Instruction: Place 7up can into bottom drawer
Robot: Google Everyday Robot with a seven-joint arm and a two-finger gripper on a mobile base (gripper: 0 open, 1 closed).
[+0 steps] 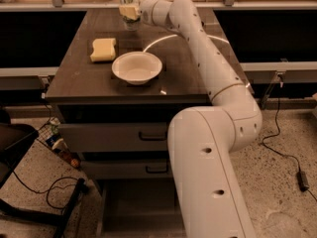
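The 7up can [128, 0] is at the far edge of the dark countertop [79, 78], silver top showing. My gripper [130, 12] is there at the end of the long white arm [208, 68], its pale fingers closed on the can's sides. The can's middle is hidden behind the fingers. The bottom drawer [133, 202] is pulled open at floor level below the cabinet. It is a grey tray with a bare floor, and my arm's base covers its right part.
A white bowl [137, 67] sits mid-counter and a yellow sponge [103, 49] to its left. The two upper drawers [114, 133] with dark handles are closed. A black chair base [29, 207], cables and small items lie on the floor at left.
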